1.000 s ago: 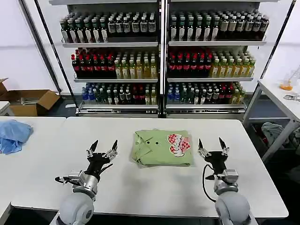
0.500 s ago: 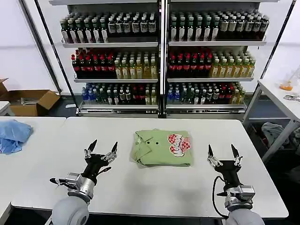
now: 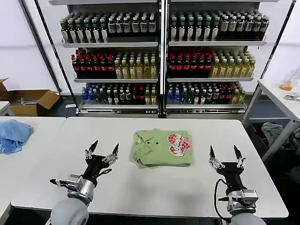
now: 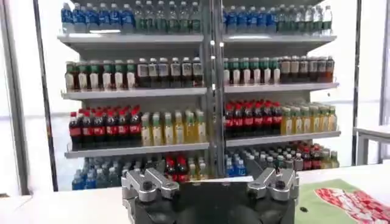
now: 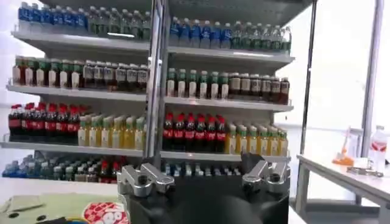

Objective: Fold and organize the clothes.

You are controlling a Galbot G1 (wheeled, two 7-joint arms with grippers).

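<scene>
In the head view, a folded shirt [image 3: 163, 147] with red-and-white print lies on the white tabletop [image 3: 140, 187], in the middle, a little to the far side. The left end effector [image 3: 101, 151] stands near and left of it, fingers apart and holding nothing. The right end effector [image 3: 226, 154] stands near and right of it, also spread and empty. Shelves [image 3: 161, 44] of bottles rise behind. In the left wrist view, a corner of the shirt [image 4: 341, 204] shows beside the left end effector. In the right wrist view, the shirt [image 5: 67, 210] lies on the tabletop beside the right end effector.
</scene>
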